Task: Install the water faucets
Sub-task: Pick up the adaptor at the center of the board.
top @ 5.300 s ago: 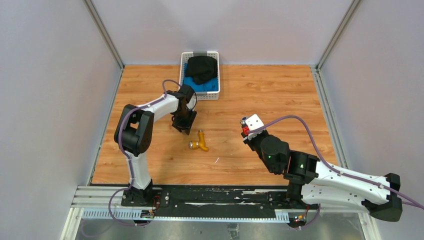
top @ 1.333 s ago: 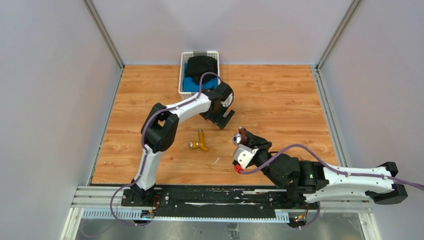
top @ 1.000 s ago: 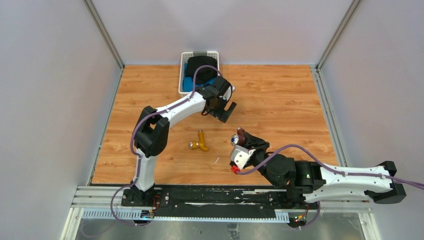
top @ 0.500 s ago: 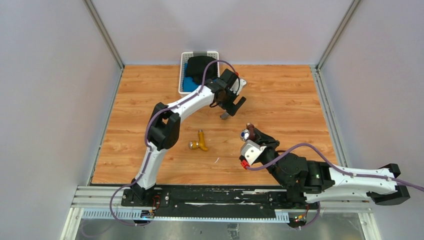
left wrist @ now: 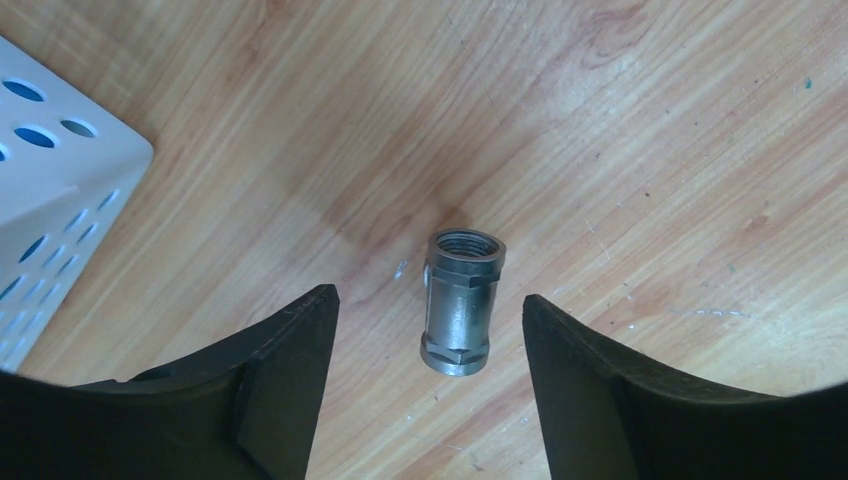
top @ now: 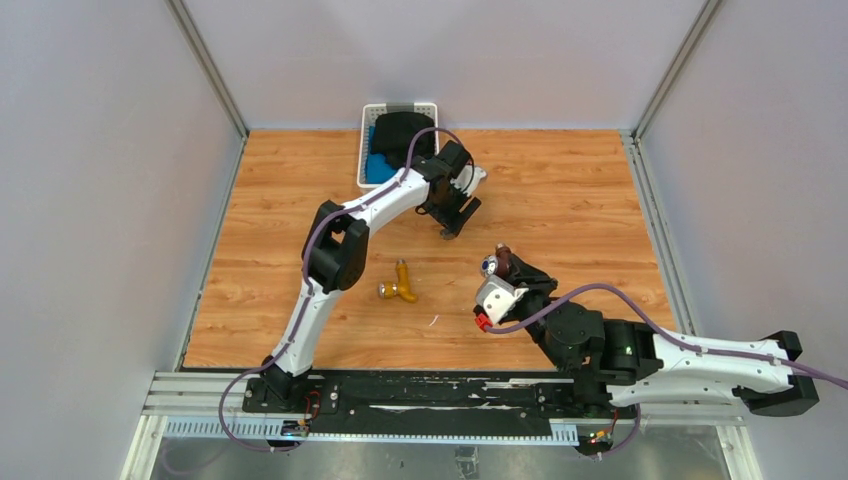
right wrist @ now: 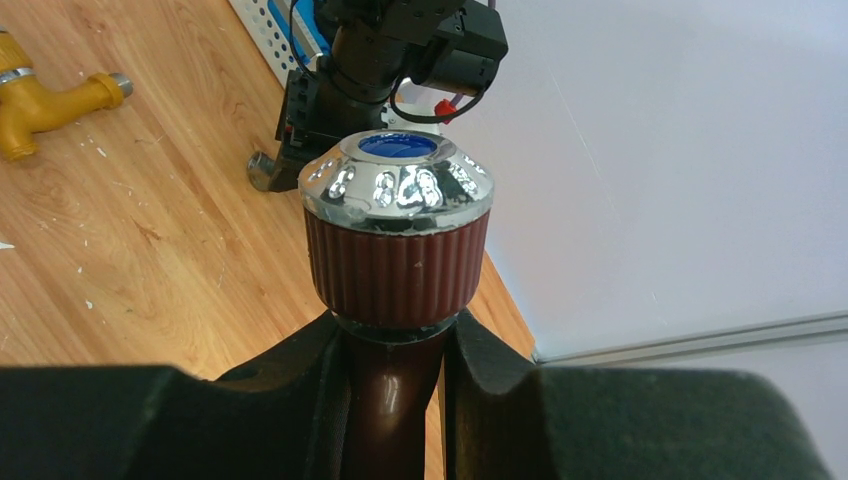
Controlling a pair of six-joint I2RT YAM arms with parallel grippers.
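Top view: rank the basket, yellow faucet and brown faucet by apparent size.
1. basket, clearly largest.
2. yellow faucet.
The brown faucet is partly hidden in the right gripper and held above the table, nearer the camera, so it is not ranked against the yellow one.

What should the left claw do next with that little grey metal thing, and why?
Probably squeeze the left claw shut on the grey fitting. It lies on the wooden table right between the claw's open fingers, and neither finger touches it yet. The right claw holds the brown faucet, so this seems the piece to pick up.
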